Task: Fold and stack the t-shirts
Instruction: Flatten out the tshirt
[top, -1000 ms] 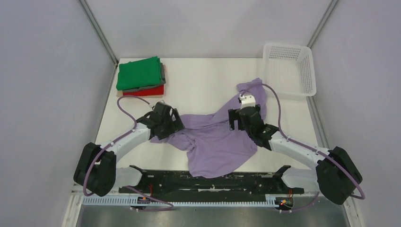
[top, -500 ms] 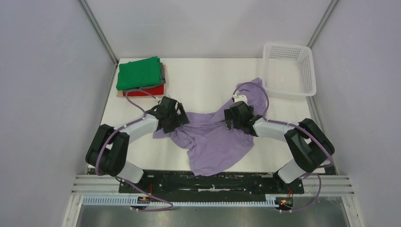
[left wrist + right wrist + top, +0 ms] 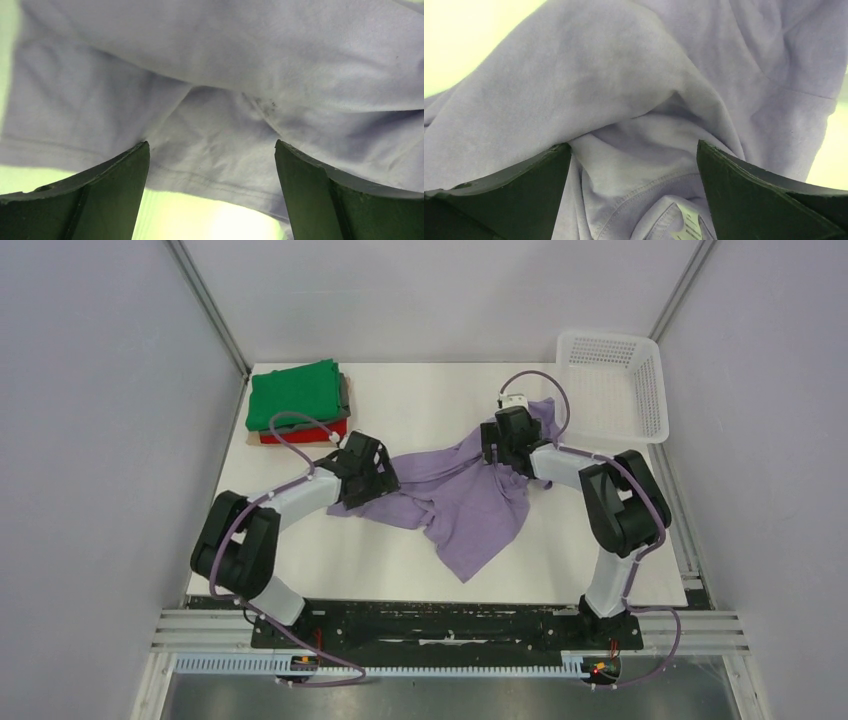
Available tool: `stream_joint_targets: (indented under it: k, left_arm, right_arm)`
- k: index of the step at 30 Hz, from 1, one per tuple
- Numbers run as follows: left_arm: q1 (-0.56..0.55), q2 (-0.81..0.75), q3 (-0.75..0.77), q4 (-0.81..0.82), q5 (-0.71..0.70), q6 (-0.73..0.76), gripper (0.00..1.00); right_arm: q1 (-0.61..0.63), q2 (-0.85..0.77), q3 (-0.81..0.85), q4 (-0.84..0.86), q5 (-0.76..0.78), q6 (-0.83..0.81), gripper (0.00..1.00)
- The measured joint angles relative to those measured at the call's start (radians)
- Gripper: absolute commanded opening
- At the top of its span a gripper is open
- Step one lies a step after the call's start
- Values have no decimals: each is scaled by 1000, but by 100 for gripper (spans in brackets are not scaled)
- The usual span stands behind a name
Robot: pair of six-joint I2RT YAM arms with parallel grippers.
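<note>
Both grippers gaping, nothing pinched: lavender t-shirt [image 3: 215,75] bunched just ahead of left gripper [image 3: 211,145], its collar (neck tag [image 3: 687,227] showing) between right gripper [image 3: 633,145] fingertips; I'd bite one layer each, then spread

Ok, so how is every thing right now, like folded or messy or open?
purple shirt: unfolded, crumpled.
green shirt: folded, on top of the others.
grey shirt: folded, under the green one.
red shirt: folded, under the grey one.
basket: upright, looks empty.
left gripper: open, over purple cloth.
right gripper: open, over purple cloth.
</note>
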Motion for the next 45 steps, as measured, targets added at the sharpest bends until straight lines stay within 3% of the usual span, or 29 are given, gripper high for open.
stream_joint_targets:
  k: [5,9,14,25,29,36,39,41,44,45]
  left_arm:
    - [0,-153,-9,-84,-80,1,100]
    - [0,-361,-54,-130,-153,-13,100]
    - [0,-526,-151,-188,-216,-45,100]
    - [0,-670,-249,-272,-248,-83,100]
    - [0,-699,-278,-279,-248,-92,100]
    - [0,-717,-300,-278,-233,-100,100]
    - [0,-724,-315,-277,-219,-103,100]
    - [0,-727,-324,-277,-215,-104,100]
    - [0,-731,-329,-277,-212,-103,100]
    - [0,-734,-330,-277,-213,-103,100]
  right_arm:
    - [3,-98,-45,7,-68,-14,98]
    - [24,-326,-193,6,-148,0,98]
    - [169,-511,-261,-67,-195,-7,98]
    - [666,-475,-282,-428,-290,-55,91]
    - [707,-473,-319,-455,-272,-42,81]
    - [715,-410,-338,-420,-198,-26,76]
    - [731,-385,-332,-400,-181,-17,70]
    - [736,-377,-330,-387,-175,-11,60]
    - [740,-366,-324,-374,-175,0,42]
    - [742,-364,-324,-367,-170,5,30]
